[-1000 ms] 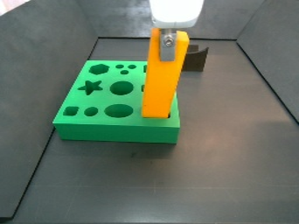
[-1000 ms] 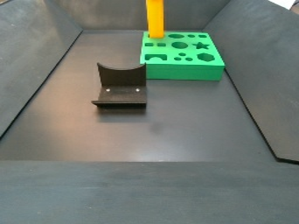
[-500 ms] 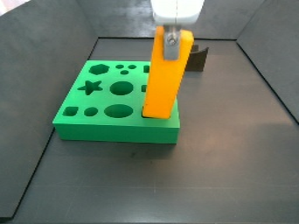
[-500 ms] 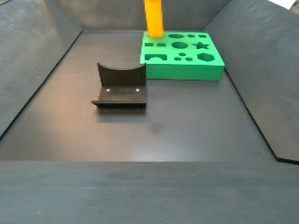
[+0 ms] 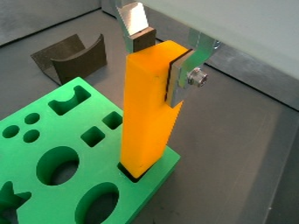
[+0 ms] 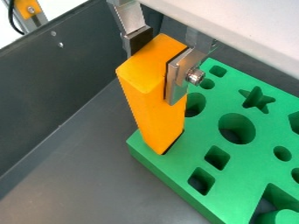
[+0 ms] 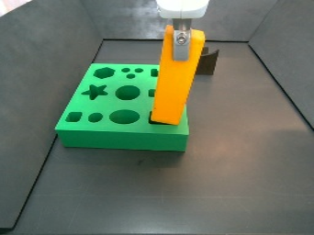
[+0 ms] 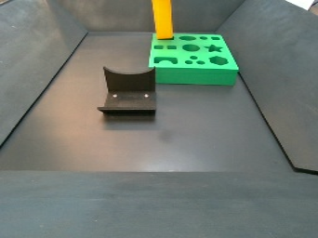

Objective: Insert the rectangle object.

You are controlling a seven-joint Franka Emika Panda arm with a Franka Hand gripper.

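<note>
**Bar standing in the block's corner slot**

The gripper clamps the top of the orange-yellow rectangle object, which leans slightly, its lower end in a corner hole of the green block. The dark U-shaped holder sits close by.

My gripper clamped on top of rectangle object, bar standing slightly tilted at corner of green block. Block fills far part of floor. Dark U-shaped holder sits mid-floor, close to block. Near half of floor open. Bin walls slope in on both sides.
</note>
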